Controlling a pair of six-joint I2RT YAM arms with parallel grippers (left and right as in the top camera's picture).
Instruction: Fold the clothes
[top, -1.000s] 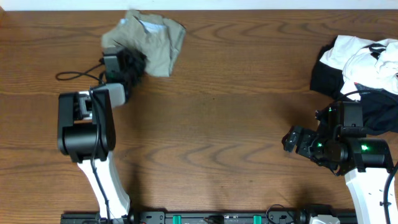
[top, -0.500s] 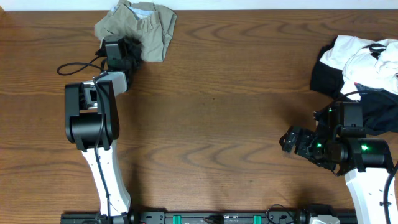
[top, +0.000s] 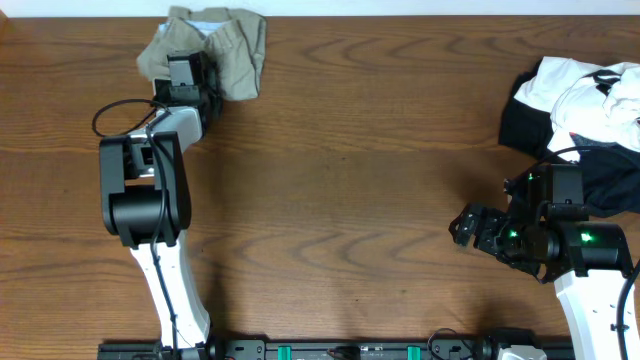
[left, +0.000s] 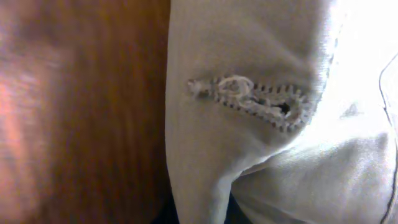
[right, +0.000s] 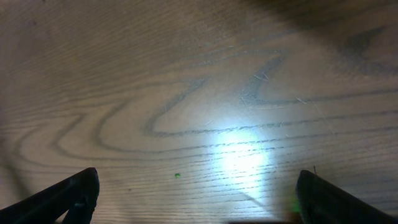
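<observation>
The khaki garment (top: 238, 42) lies crumpled at the table's far left edge. My left gripper (top: 203, 78) is reached out over its near side. In the left wrist view the cloth (left: 261, 93) fills most of the frame, with a stitched bar showing. A fold of it runs down to where the jaws are, and the fingers themselves are hidden. The cloth moves with the gripper, so it seems shut on it. My right gripper (top: 464, 228) hovers over bare wood at the right. Its fingers (right: 199, 199) are wide apart and empty.
A heap of black and white garments (top: 585, 95) lies at the right edge, just beyond the right arm. The far table edge (top: 400, 15) runs right behind the khaki garment. A black cable (top: 115, 110) loops beside the left arm.
My left gripper has moved up and to the left toward the far edge, taking the khaki garment with it. The right arm has hardly moved.
</observation>
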